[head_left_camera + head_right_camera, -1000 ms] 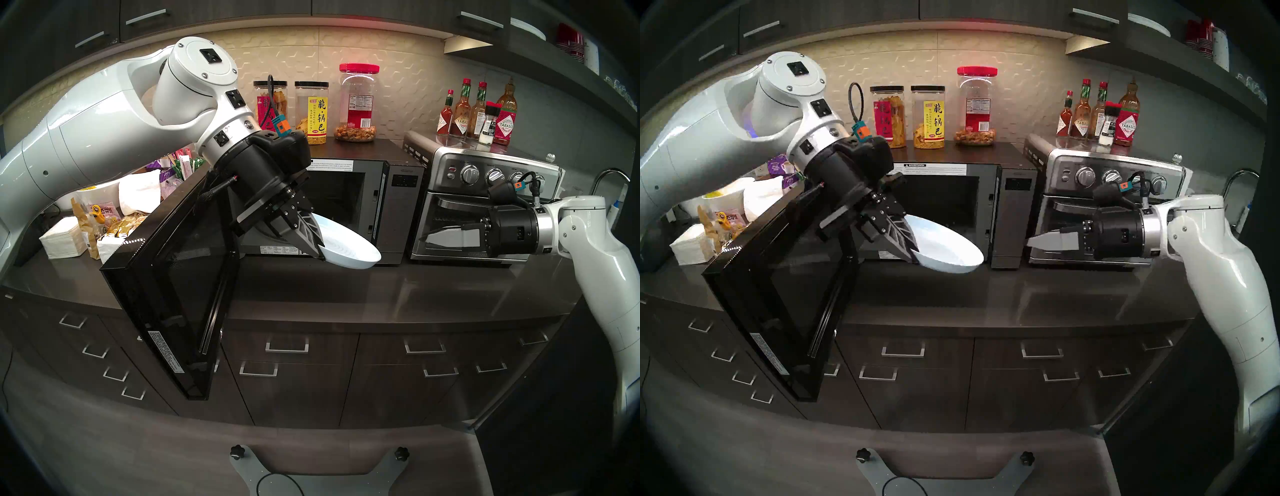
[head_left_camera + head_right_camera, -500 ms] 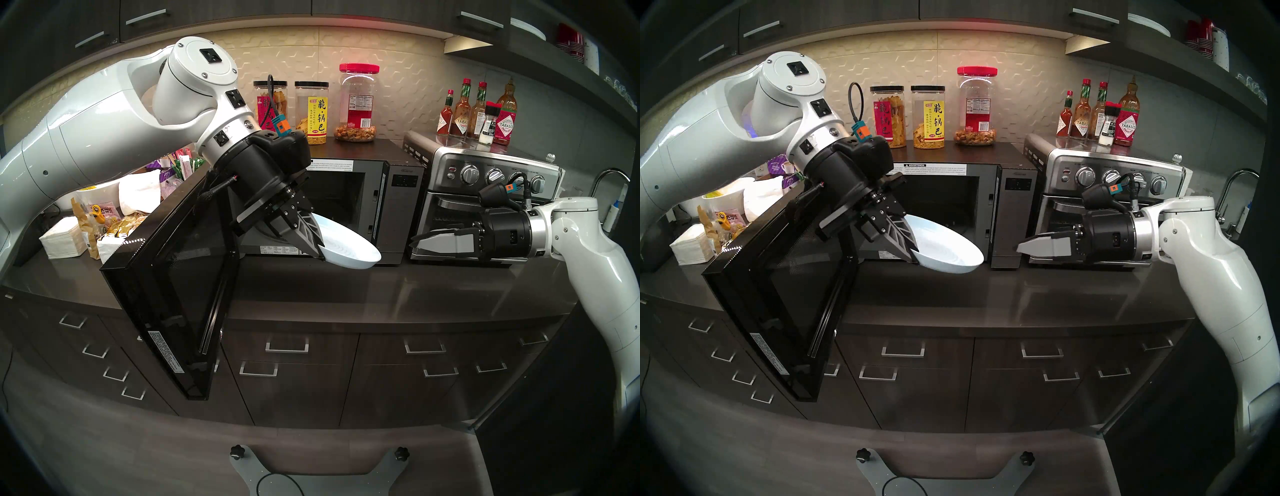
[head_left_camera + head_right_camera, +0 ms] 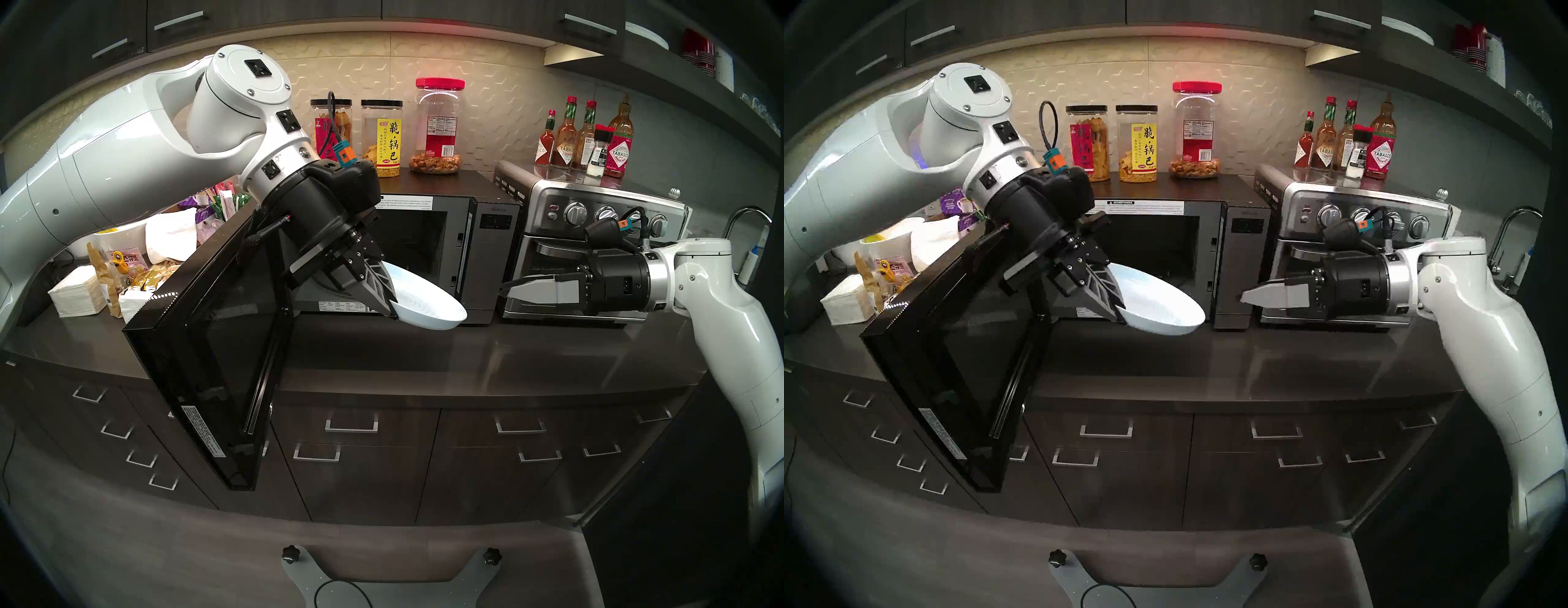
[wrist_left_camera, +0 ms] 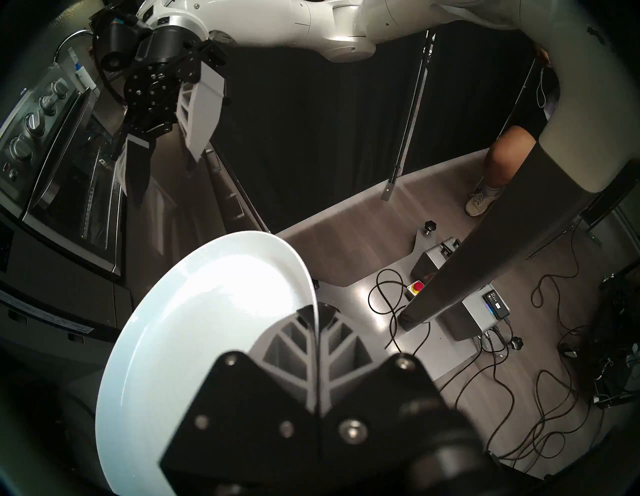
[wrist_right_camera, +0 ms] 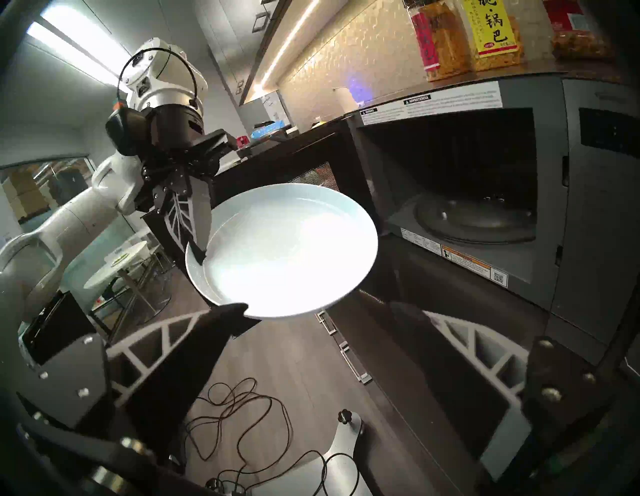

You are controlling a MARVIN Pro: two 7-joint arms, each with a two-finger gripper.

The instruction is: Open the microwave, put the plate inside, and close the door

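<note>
The black microwave (image 3: 494, 254) stands on the counter with its cavity open and the glass turntable (image 5: 478, 221) bare. Its door (image 3: 220, 361) is swung wide to the left, out over the counter edge. My left gripper (image 3: 392, 312) is shut on the near rim of the pale plate (image 3: 428, 305), and the left wrist view shows both fingers pinching that rim (image 4: 317, 308). The plate (image 5: 291, 253) hangs tilted in front of the cavity opening, above the counter. My right gripper (image 3: 505, 291) is open and empty, level in front of the toaster oven, pointing left at the plate.
A steel toaster oven (image 3: 594, 212) with knobs stands right of the microwave, with sauce bottles (image 3: 585, 140) on top. Snack jars (image 3: 437, 123) stand on the microwave. Snack packets and napkins (image 3: 127, 271) crowd the counter's left, behind the door. A faucet (image 3: 746, 216) is at far right.
My right arm has slid left along the front of the toaster oven, bringing its open gripper closer to the microwave and plate. The left arm, plate and door have not moved.
</note>
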